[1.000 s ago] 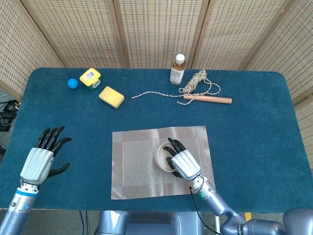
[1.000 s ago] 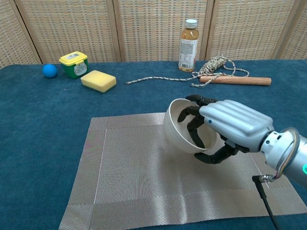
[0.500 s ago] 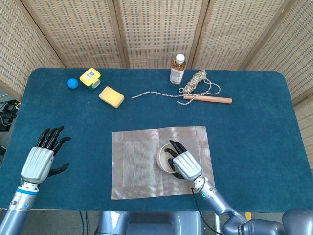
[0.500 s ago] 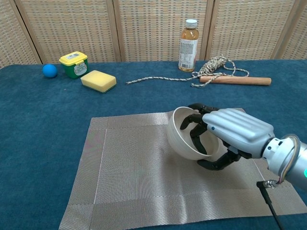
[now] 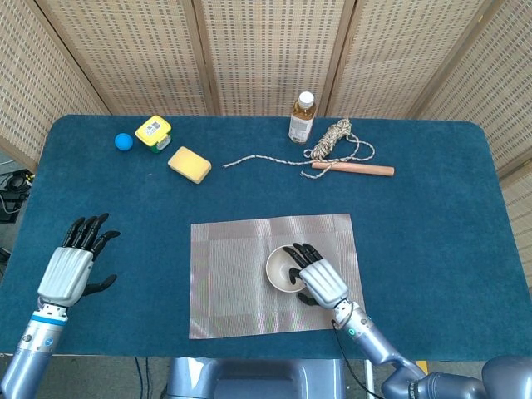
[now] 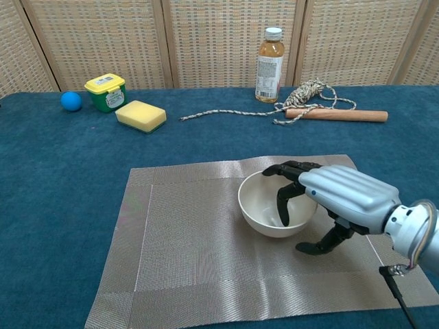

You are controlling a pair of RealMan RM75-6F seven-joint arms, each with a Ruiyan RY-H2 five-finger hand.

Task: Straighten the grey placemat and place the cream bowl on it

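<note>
The grey woven rectangular placemat (image 5: 241, 274) lies flat on the near middle of the table, its edges square with the table's sides (a paler border band runs around it). The cream round ceramic bowl (image 6: 264, 205) sits upright on the mat, right of its centre, mouth up and nothing inside but the fingers (image 6: 285, 199) of the right hand (image 6: 343, 199), which hook over its right rim while the thumb lies on the mat just beside its near right wall.

Head overhead; chest low, frontal; placemat (image 5: 241, 274) shared.
</note>
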